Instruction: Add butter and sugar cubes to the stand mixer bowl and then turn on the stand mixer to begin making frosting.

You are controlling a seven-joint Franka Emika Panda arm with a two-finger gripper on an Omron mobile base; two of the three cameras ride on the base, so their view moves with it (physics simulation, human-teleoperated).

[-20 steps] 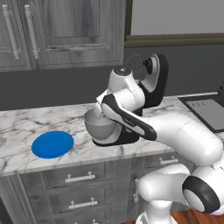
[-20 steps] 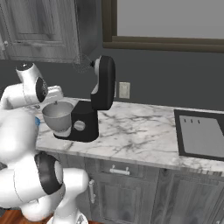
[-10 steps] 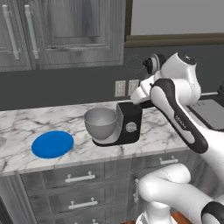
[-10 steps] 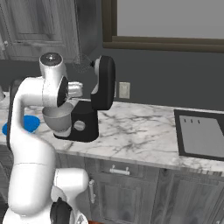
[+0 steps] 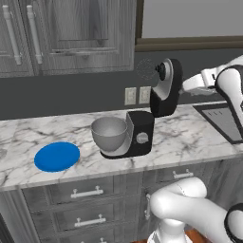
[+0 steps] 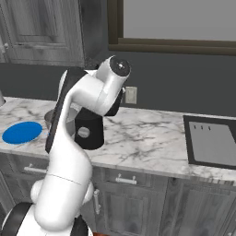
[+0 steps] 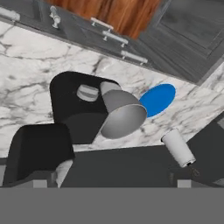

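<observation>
We judge the loading step to be behind us or close to it: the plate [image 5: 57, 156] at the left of the left base view is bare, and we cannot tell whether butter and sugar cubes lie inside the stand mixer bowl [image 5: 110, 134]. The bowl sits on the base of the stand mixer [image 5: 142, 123], centre frame, with the mixer's head tilted back. The grey knob [image 5: 142, 138] on its side faces us.

Our hand carries nothing and its jaws stand wide apart; the hand view looks down from behind the mixer's head.

Next, by our reckoning, we bring the fingers against the back of the mixer's head and push it down.

The marble counter [image 5: 190, 137] runs across the frame, with grey cabinets [image 5: 61, 33] above, drawers below, outlets [image 5: 136, 96] on the dark backsplash and a sink [image 6: 212, 143] at the right.
</observation>
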